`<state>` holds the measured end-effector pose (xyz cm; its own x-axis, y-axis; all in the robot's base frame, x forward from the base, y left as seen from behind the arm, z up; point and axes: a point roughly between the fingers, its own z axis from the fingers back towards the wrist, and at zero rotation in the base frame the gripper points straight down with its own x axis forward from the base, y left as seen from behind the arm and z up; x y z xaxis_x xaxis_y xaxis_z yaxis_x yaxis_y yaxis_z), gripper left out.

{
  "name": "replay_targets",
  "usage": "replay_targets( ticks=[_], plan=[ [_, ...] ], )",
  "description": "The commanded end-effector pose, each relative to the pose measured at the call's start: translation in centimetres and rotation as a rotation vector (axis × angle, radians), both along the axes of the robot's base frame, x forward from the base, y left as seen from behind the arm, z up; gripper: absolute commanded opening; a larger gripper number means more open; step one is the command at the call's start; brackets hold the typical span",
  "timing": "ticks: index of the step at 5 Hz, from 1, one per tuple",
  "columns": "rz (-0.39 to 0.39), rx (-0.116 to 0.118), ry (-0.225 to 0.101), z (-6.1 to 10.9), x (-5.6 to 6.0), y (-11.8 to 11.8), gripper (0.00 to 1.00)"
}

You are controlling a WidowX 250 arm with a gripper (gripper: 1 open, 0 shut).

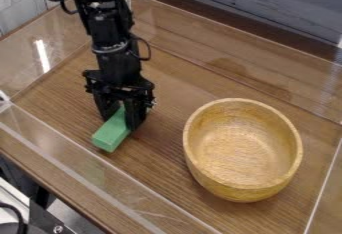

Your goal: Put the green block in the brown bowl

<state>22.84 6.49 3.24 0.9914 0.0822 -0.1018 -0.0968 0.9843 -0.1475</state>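
The green block [110, 134] is a small bright green bar on the wooden table, left of centre, with its near end pointing toward the front left. My gripper [120, 116] points straight down over the block's far end. Its black fingers [136, 108] are closed against both sides of the bar. The brown bowl [243, 104] stands to the right of the block, round and light wood. It is empty, and a gap of table separates it from the gripper.
The wooden table [201, 63] is ringed by low clear plastic walls [40, 128] at the front and left. A grey wall runs along the back. The black arm [96, 18] rises toward the upper left.
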Motion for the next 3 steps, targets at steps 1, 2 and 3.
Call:
replay_targets(
  ticks=[1, 2, 3],
  plan=[
    [-0.005, 0.026, -0.045, 3.3, 1.0, -0.2, 0.0],
    [-0.009, 0.027, -0.041, 6.5, 1.2, -2.3, 0.0],
    [-0.035, 0.025, -0.054, 10.0, 1.3, -4.8, 0.0]
  ],
)
